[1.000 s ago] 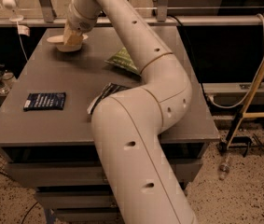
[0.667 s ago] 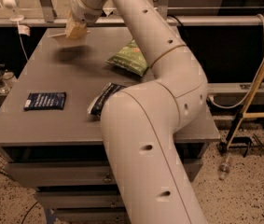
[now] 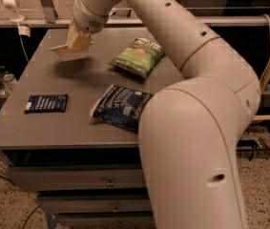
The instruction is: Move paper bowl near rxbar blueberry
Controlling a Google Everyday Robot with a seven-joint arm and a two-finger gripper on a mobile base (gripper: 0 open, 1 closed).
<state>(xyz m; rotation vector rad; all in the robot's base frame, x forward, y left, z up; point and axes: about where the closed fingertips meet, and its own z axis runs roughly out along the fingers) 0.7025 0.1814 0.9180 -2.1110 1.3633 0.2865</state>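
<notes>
One pale robot arm [image 3: 192, 142] to start with, bulking over the table's front right corner and reaching back across toward the table's rear left. Below it, saw the grey table [image 3: 39, 132], with drawers [image 3: 77, 178] under the table's front edge. Found a dark blue chip bag [image 3: 120, 106] lying flat near the middle of the table's front edge, its right end hidden behind the arm. Found a green chip bag [image 3: 137, 56] lying flat around the table's rear centre. Spotted the rxbar blueberry [image 3: 46, 103] flat on the table's front left part, label up, apart from both bags. Saw the paper bowl [image 3: 70, 51] held clear above the table's rear left part, slightly tilted, with a soft shadow on the tabletop beneath, well apart from the rxbar blueberry. Noted the gripper [image 3: 79, 41] above that same rear left part of the table, coming down from above, fingers pinched closed on the paper bowl's rim.
</notes>
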